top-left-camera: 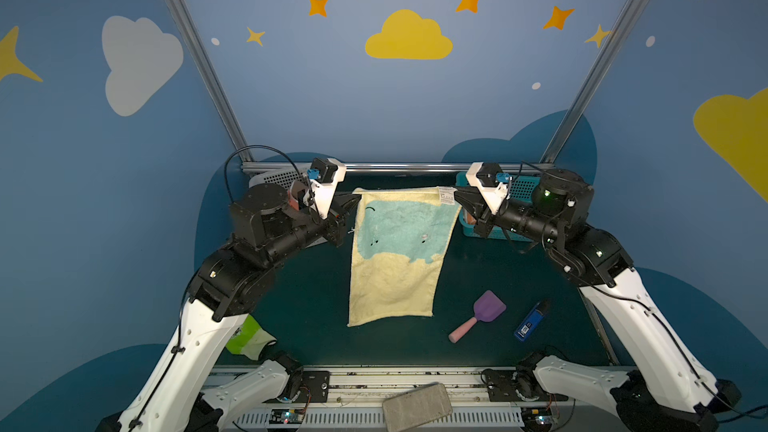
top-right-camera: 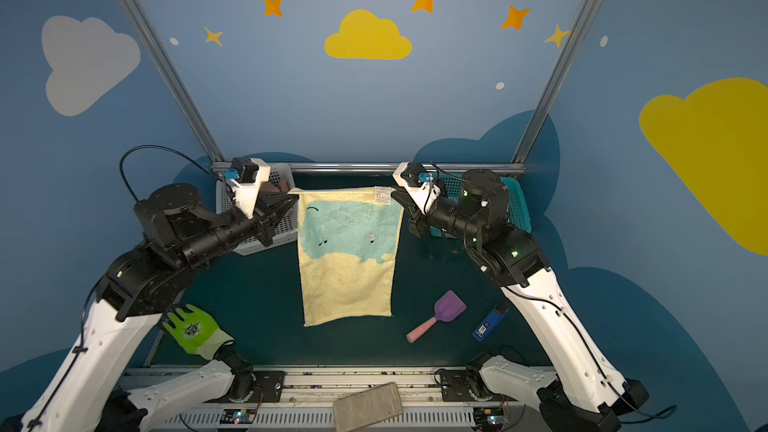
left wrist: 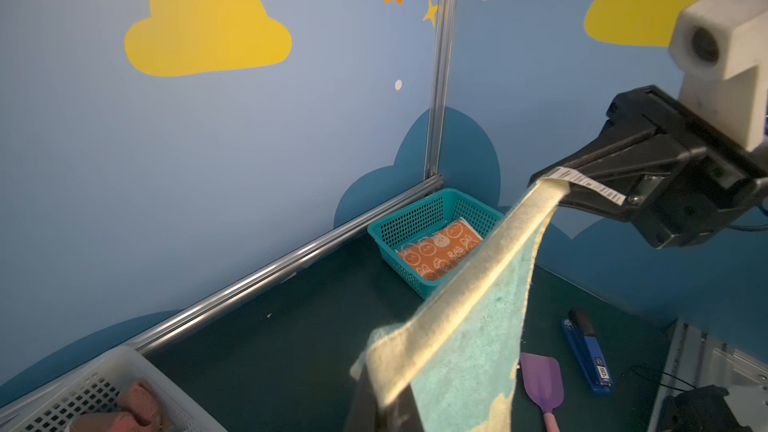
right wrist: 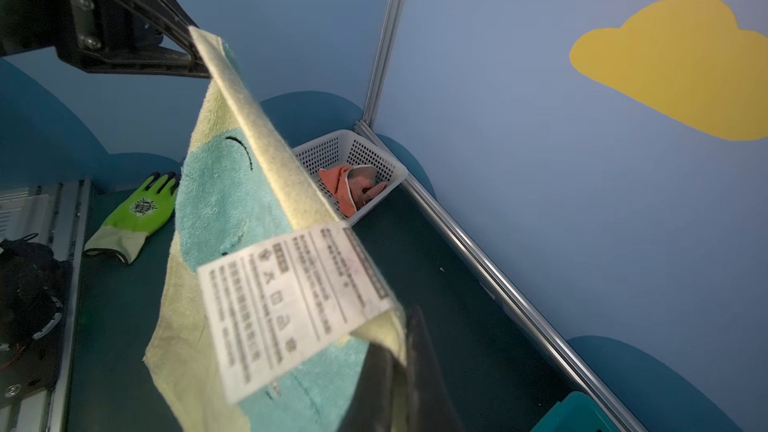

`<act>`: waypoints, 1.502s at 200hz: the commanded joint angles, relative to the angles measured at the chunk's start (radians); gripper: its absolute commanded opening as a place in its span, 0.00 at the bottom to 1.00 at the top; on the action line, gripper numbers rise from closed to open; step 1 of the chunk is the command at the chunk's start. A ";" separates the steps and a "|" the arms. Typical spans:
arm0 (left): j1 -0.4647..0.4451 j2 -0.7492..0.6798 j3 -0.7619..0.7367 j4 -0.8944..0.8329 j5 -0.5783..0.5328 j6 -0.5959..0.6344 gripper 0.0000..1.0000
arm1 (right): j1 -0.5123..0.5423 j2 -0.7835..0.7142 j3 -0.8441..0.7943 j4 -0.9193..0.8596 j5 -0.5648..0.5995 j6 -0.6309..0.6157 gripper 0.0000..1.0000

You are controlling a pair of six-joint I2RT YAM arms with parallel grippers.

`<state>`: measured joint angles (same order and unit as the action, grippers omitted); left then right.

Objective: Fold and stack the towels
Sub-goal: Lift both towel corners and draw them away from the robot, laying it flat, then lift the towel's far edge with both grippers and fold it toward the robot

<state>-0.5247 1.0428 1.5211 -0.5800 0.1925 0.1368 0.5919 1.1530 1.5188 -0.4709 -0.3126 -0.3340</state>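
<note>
A pale yellow towel (top-left-camera: 395,280) (top-right-camera: 347,284) with a light blue patch hangs spread out between both arms, above the dark table (top-left-camera: 307,309). My left gripper (top-left-camera: 356,201) (left wrist: 382,405) is shut on its upper left corner. My right gripper (top-left-camera: 456,195) (right wrist: 399,367) is shut on the upper right corner, by the white care label (right wrist: 291,305). Whether the lower edge touches the table is unclear. A folded orange towel with white rabbits (left wrist: 440,253) lies in the teal basket (left wrist: 411,220). A crumpled salmon towel (right wrist: 347,191) lies in the white basket (right wrist: 353,147).
A lime-green glove (top-right-camera: 193,330) lies at the front left by the left arm. A purple scoop with a pink handle (top-left-camera: 484,315) and a blue stapler-like tool (top-left-camera: 530,322) lie at the front right. A grey pad (top-left-camera: 417,407) rests on the front rail.
</note>
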 commanded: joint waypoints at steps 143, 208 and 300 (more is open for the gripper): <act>0.200 1.026 0.477 -0.077 -0.208 -0.007 0.03 | -0.289 0.814 0.262 0.209 -0.144 0.018 0.00; 0.185 1.083 0.551 -0.192 -0.199 0.012 0.03 | -0.322 0.839 0.219 0.142 -0.285 -0.116 0.00; 0.060 0.682 -0.026 -0.022 -0.152 -0.084 0.03 | -0.335 0.614 -0.150 -0.093 -0.382 -0.374 0.00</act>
<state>-0.4328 1.8069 1.5780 -0.6338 0.0750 0.0990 0.2592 1.8381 1.4334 -0.4477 -0.6621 -0.6121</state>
